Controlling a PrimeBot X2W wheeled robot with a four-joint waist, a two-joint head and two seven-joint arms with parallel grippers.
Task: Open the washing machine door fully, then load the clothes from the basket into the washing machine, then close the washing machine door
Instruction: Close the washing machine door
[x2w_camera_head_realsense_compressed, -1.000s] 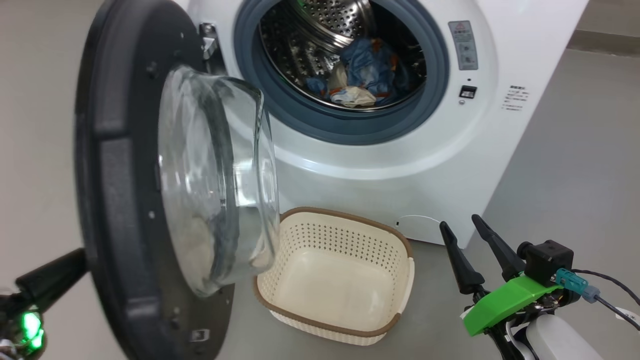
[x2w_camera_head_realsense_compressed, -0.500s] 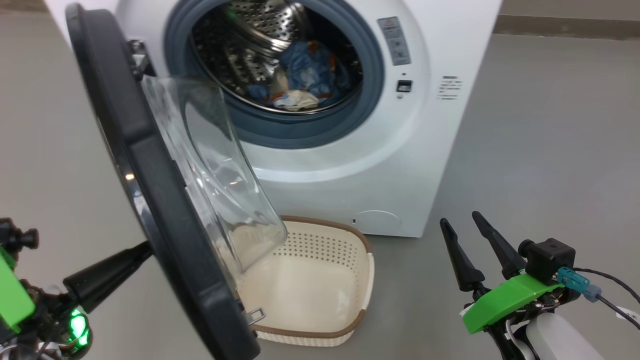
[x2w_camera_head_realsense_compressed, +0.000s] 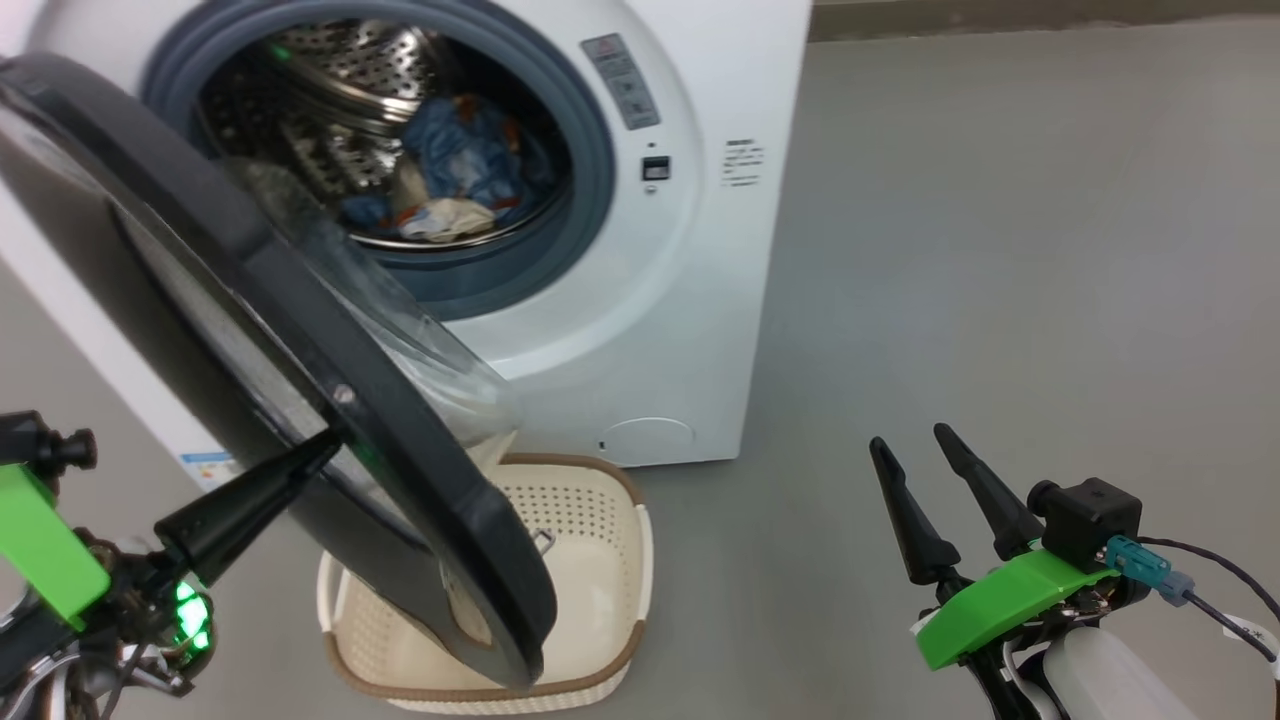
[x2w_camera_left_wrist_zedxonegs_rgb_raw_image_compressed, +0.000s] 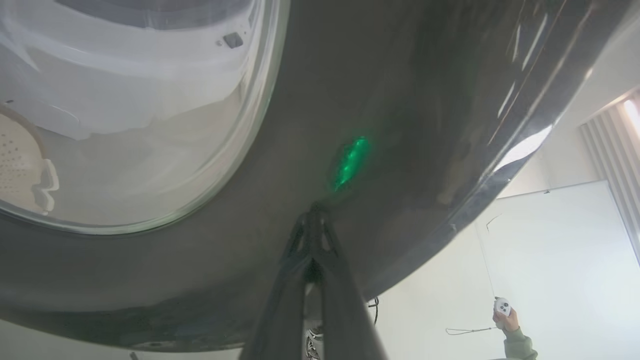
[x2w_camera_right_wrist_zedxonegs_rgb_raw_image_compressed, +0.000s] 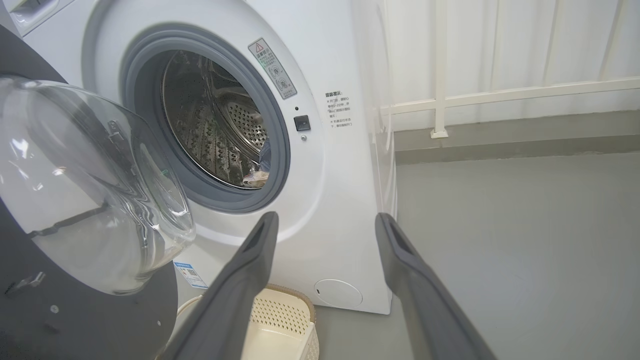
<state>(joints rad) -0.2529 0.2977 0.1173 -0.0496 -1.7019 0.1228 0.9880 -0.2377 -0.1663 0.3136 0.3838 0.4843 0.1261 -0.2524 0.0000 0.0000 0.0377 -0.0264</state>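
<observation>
Glossy black around a bulging clear glass bowl, the washing machine door (x2w_camera_head_realsense_compressed: 300, 330) stands partly swung out from the white washing machine (x2w_camera_head_realsense_compressed: 690, 300). Blue and cream clothes (x2w_camera_head_realsense_compressed: 455, 175) lie in the steel drum (x2w_camera_head_realsense_compressed: 330, 90). The cream basket (x2w_camera_head_realsense_compressed: 610, 540) sits on the floor (x2w_camera_head_realsense_compressed: 1000, 250) under the door's lower edge. The left end effector (x2w_camera_head_realsense_compressed: 325, 445), fingers together, touches the door's outer face. The right end effector (x2w_camera_head_realsense_compressed: 908, 438) hangs with fingers apart.

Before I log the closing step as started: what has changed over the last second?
The washing machine door has swung partway toward the drum opening, with the tip of the shut left gripper against its outer face. The head view shifted too. Unchanged: the clothes in the drum, the basket empty, the right gripper open and idle.
</observation>
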